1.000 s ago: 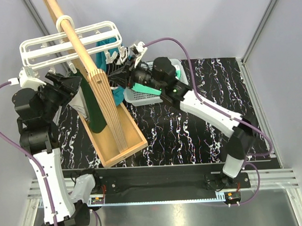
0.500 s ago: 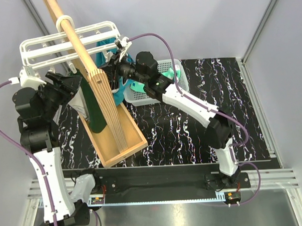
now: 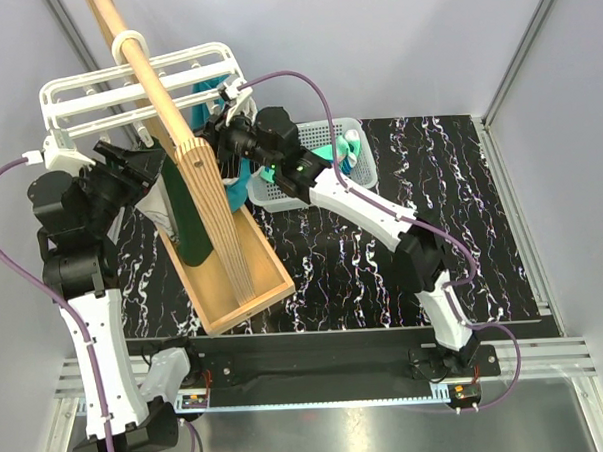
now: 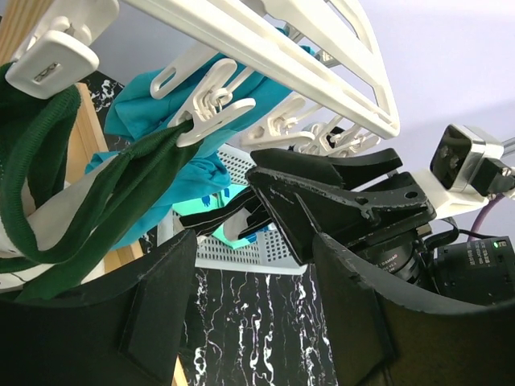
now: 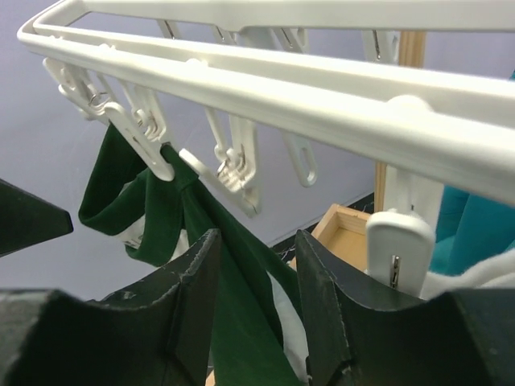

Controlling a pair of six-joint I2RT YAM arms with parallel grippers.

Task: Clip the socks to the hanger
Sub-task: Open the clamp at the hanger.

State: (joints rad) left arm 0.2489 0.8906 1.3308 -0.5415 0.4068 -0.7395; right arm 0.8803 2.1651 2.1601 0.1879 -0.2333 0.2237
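Left gripper (image 4: 253, 241) is wide, with nothing between its fingers, up under the hanger (image 3: 140, 88), which hooks on the wooden pole (image 3: 166, 102). Right gripper (image 5: 257, 241) is narrowly parted just below the clip row; we see nothing gripped. Mint socks (image 3: 350, 144) lie in the grey mesh basket (image 3: 280, 197) at the table (image 3: 383, 262)'s far edge. Dark green garment (image 5: 233, 265) hangs from two clips. Small print (image 4: 394, 259) on the right arm is too blurred for us to read.

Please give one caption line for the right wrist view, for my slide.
Open right gripper below the white hanger, a dark green garment clipped to it.
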